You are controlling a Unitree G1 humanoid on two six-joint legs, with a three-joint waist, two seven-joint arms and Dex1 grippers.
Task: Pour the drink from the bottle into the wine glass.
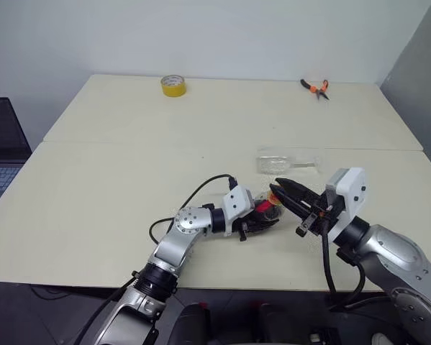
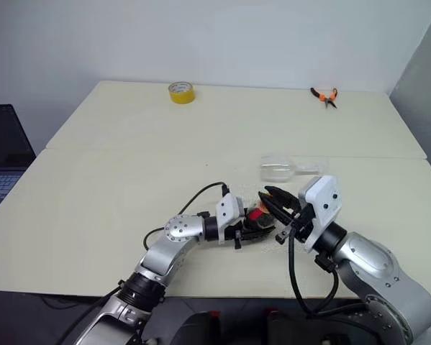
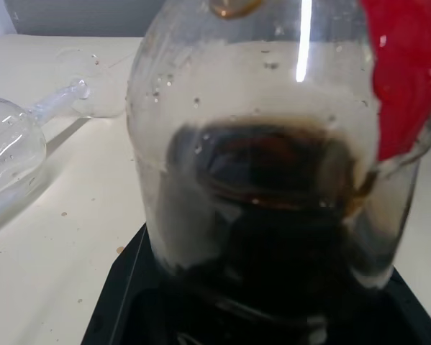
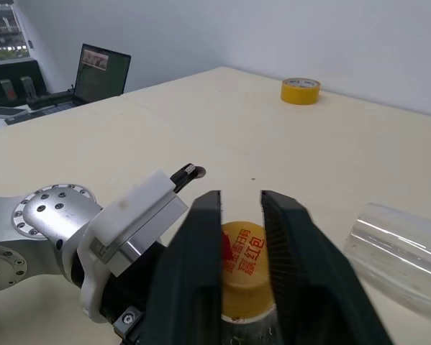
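The bottle [image 1: 265, 208], clear with a red neck label, sits near the table's front edge with my left gripper [image 1: 262, 218] shut around its body. The dark drink [image 3: 273, 237] fills its lower part in the left wrist view. My right gripper [image 4: 240, 198] comes in from the right, its two black fingers [image 4: 201, 259] closing close to the yellow-orange cap [image 4: 244, 269]. The wine glass [image 1: 281, 163] lies on its side on the table just beyond both grippers, touching neither.
A yellow tape roll [image 1: 173, 85] sits at the far left of the table [image 1: 114, 187], and orange-handled pliers [image 1: 316, 88] lie at the far right. A laptop [image 1: 3, 144] stands off the table's left side.
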